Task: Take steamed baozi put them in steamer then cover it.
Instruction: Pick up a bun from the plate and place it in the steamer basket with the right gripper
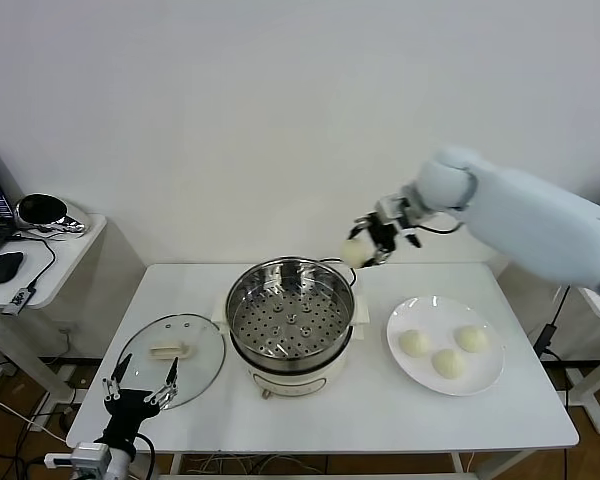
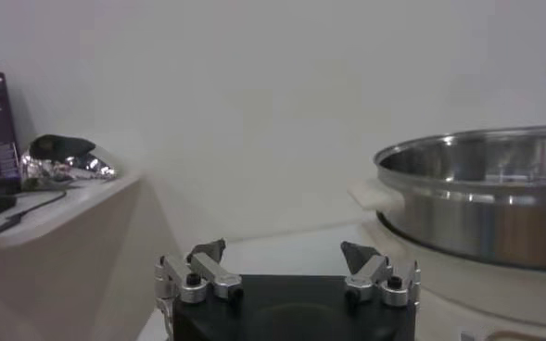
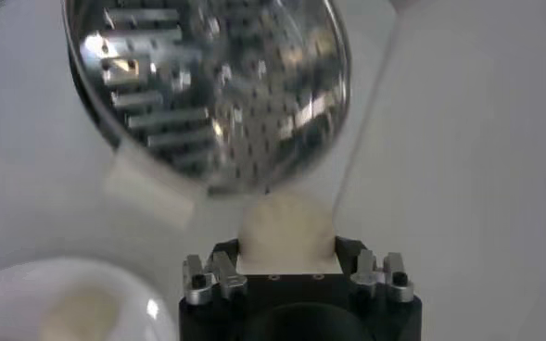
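The steel steamer on its cream base stands mid-table, its perforated tray bare. My right gripper is shut on one creamy-white baozi, held in the air just past the pot's far right rim; the right wrist view shows the bun between the jaws with the steamer beyond. Three baozi lie on the white plate to the right. The glass cover with its cream handle lies flat left of the pot. My left gripper is open and empty by the front left corner.
A side desk with a mouse and a headset stands to the left. A black cord runs behind the steamer. The left wrist view shows the steamer's wall and the side desk.
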Controlling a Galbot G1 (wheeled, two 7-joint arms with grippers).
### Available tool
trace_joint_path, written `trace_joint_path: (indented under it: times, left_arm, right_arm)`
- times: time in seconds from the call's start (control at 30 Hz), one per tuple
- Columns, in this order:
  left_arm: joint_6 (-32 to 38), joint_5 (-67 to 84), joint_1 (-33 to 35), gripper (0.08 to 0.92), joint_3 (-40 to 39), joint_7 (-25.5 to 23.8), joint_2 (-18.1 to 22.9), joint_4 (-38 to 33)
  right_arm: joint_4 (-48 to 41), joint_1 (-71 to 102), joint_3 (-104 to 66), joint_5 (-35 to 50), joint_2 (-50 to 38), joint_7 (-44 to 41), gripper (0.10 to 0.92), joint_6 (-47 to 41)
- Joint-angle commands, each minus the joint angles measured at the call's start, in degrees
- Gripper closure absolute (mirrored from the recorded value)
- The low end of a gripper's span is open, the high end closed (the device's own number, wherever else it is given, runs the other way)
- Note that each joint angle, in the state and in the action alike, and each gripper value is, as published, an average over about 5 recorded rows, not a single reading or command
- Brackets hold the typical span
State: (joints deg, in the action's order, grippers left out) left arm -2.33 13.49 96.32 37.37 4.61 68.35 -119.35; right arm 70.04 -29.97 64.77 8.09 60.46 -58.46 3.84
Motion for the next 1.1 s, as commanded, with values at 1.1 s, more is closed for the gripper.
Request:
trace_joint_path:
  times: [1.1]
  left_arm:
    - [0.3,0.4,-0.5,0.177,0.8,0.0,0.9,-0.6]
  right_arm:
    - [-21.1,6.7,5.0,-28.8,22.0,6.3,0.263,29.7]
